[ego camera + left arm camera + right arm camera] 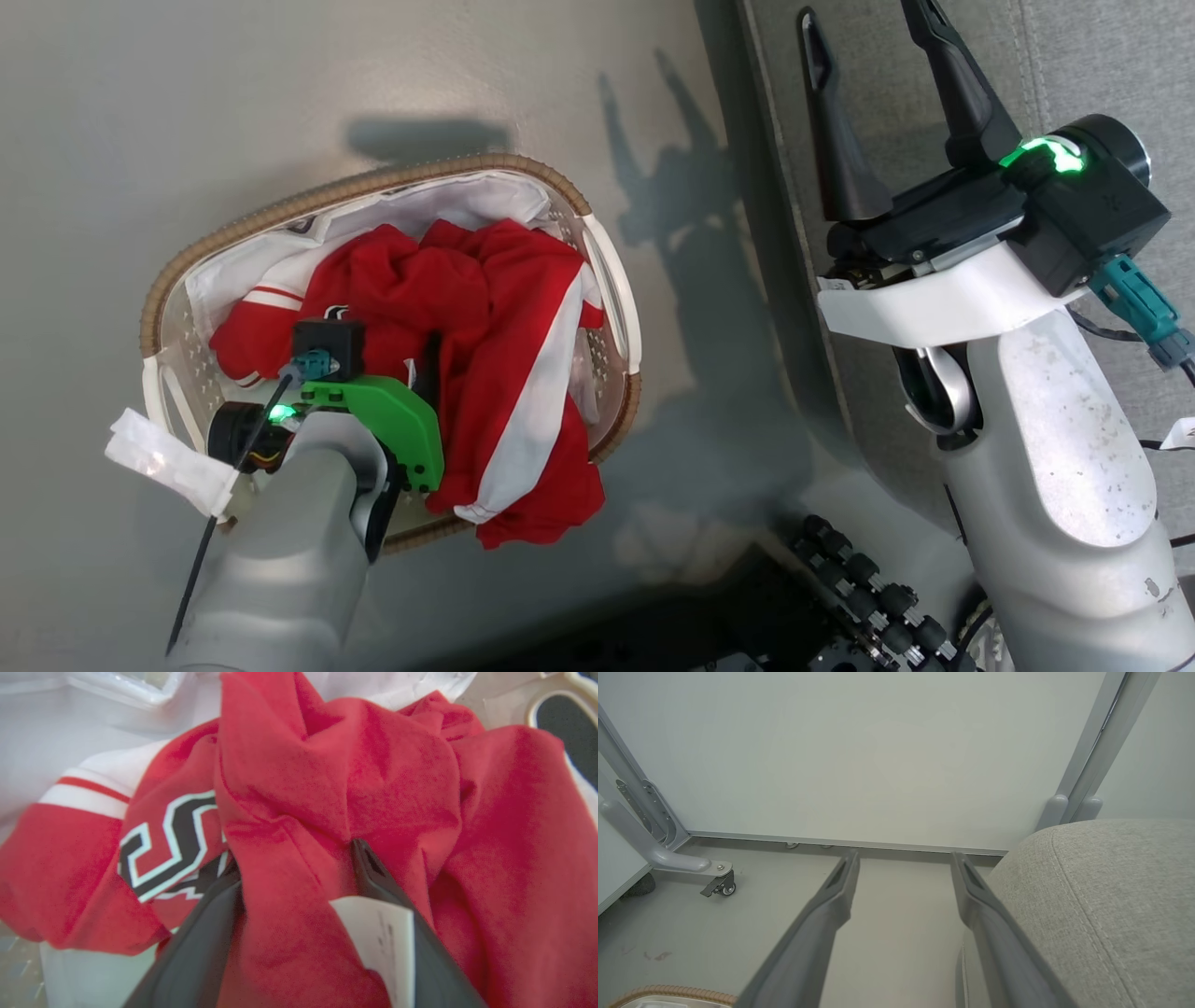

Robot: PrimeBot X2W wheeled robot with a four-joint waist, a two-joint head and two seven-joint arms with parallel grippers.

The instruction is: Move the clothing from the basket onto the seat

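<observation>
On the left, the basket stands on a smooth grey floor. Its brown woven rim rings slotted white sides and a rumpled white liner. The clothing is heaped inside, red with broad white bands, and one fold spills over the near rim toward the robot. The left arm reaches down into the heap. Its left tool is released, with its dark fingers spread and pushed into the cloth and a ridge of red fabric bunched between them. Moving right, a stretch of bare floor carries the sharp shadow of the other arm. Below it lie the black rollers of the robot's base. Further right is the seat, grey woven fabric with a stitched seam, standing apart from the basket with nothing lying on it. The right tool hangs over its left edge, released too, fingers wide and empty. The left wrist camera, close in, picks out a navy-and-white number on the jersey, a red-striped white cuff, and a small white tag resting against the right finger. The right wrist camera looks level across the room. It takes in a plain pale wall, a grey metal frame leg ending in a small caster, the seat's rounded corner, and a sliver of the basket's woven rim at the bottom left.
</observation>
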